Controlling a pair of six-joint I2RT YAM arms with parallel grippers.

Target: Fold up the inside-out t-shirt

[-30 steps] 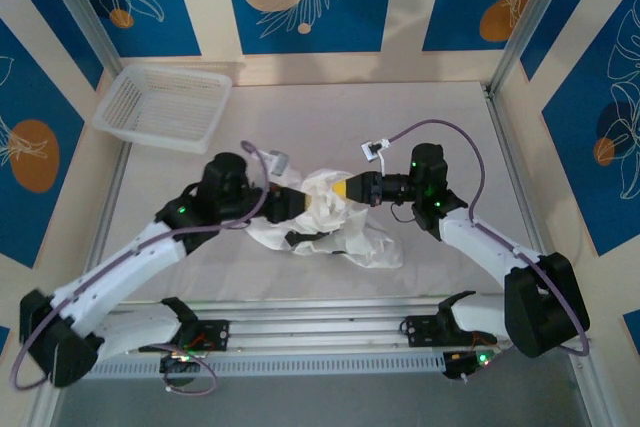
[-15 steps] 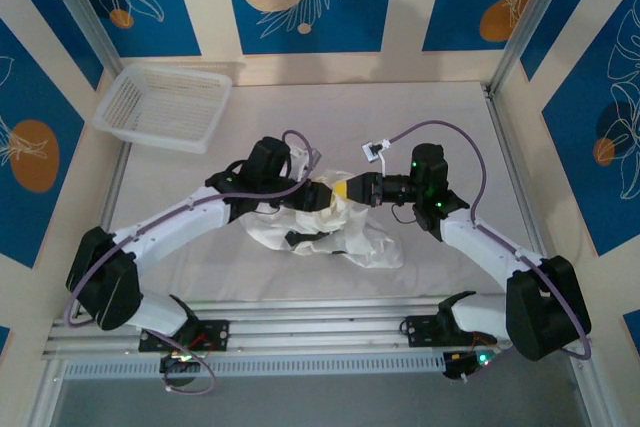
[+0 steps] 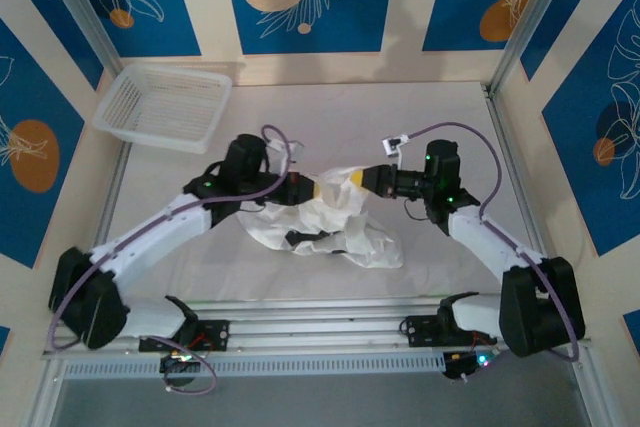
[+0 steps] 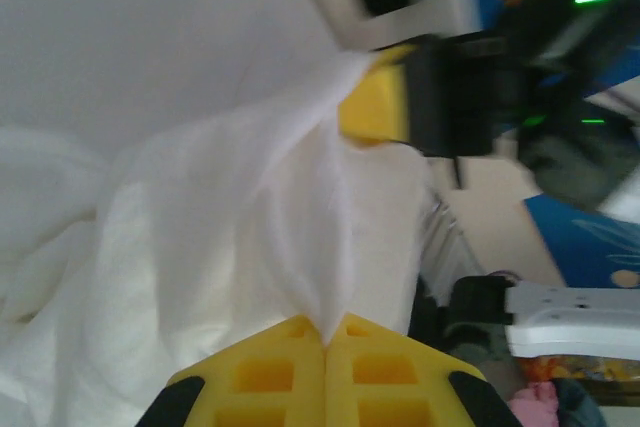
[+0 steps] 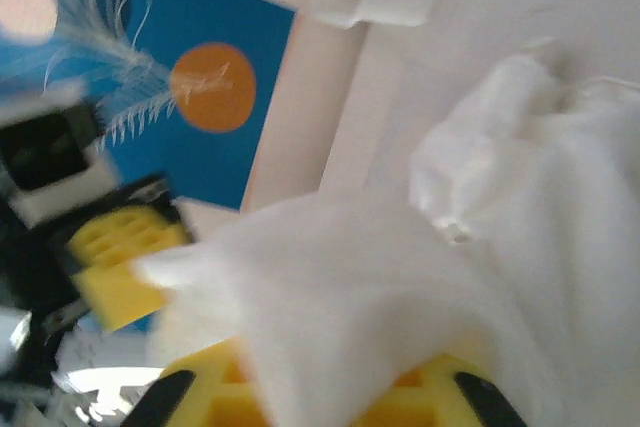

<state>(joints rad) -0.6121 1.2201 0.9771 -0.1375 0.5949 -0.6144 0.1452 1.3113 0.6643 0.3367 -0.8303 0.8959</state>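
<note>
The inside-out t-shirt (image 3: 340,232) lies crumpled, white and wrinkly, at the middle of the table, with one fold lifted. My left gripper (image 3: 318,188) is shut on that fold; in the left wrist view the yellow pads (image 4: 290,372) meet and pinch a point of the t-shirt (image 4: 230,207). My right gripper (image 3: 353,178) faces it from the right and holds the same fold, which runs loosely between the two. In the right wrist view the t-shirt (image 5: 380,287) drapes over my right gripper (image 5: 330,392) and hides its jaw gap. The left gripper (image 5: 112,265) shows beyond.
A white mesh basket (image 3: 165,107) stands at the back left of the table (image 3: 440,112). Metal frame posts (image 3: 530,17) rise at the back corners. A rail (image 3: 320,322) runs along the near edge between the arm bases.
My left gripper has shut on the raised fold of the t-shirt. My right gripper has drawn back to the right and slightly away.
</note>
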